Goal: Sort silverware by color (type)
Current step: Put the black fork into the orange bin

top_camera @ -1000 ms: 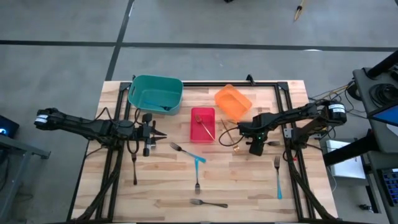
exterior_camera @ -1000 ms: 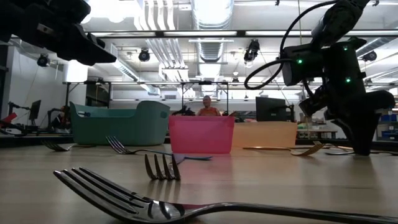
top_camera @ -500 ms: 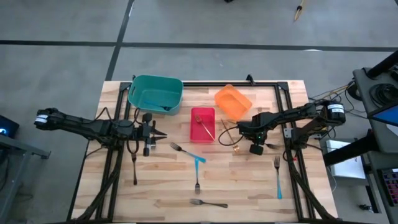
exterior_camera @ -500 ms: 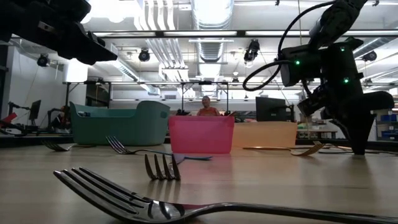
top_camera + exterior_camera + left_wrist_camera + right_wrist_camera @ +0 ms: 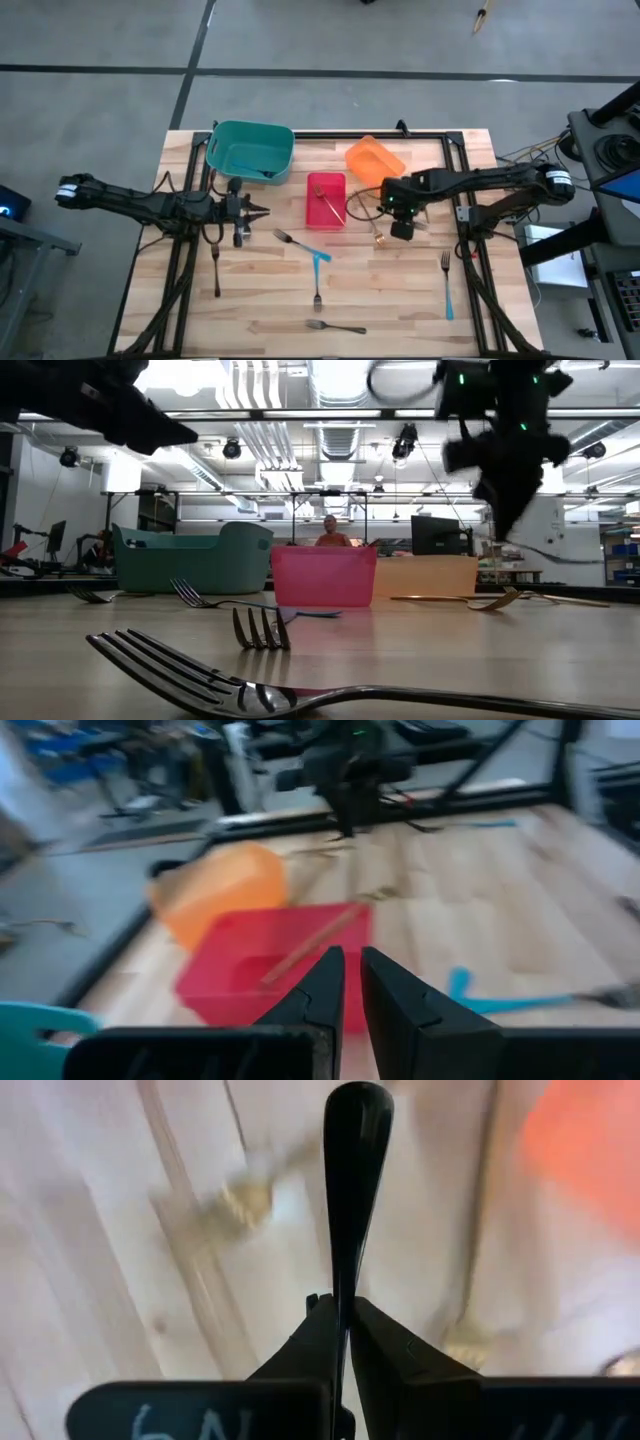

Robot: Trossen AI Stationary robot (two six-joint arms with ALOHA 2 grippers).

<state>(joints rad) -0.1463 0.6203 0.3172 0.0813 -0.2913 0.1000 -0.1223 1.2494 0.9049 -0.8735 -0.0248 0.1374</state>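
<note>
Right tool [image 5: 340, 1330]: raised off surface [image 5: 400, 290] since 0.5 s ago; clamped on dark-handled fork [image 5: 352, 1190]
Left tool [image 5: 350, 982]: pinched together; empty
Meaning: fork heading binward

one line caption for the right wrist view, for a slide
Right pincer shut on a slim dark-handled utensil, held above the pale wooden table, with an orange plastic bin at the frame's edge.

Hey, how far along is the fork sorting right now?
Early on. Done: one gold fork lies in the red bin. In hand: the right gripper is shut on a dark handle. The left gripper waits, shut, near the teal bin. Left: about nine forks on the table, among them a blue-handled fork and a loose gold fork.
</note>
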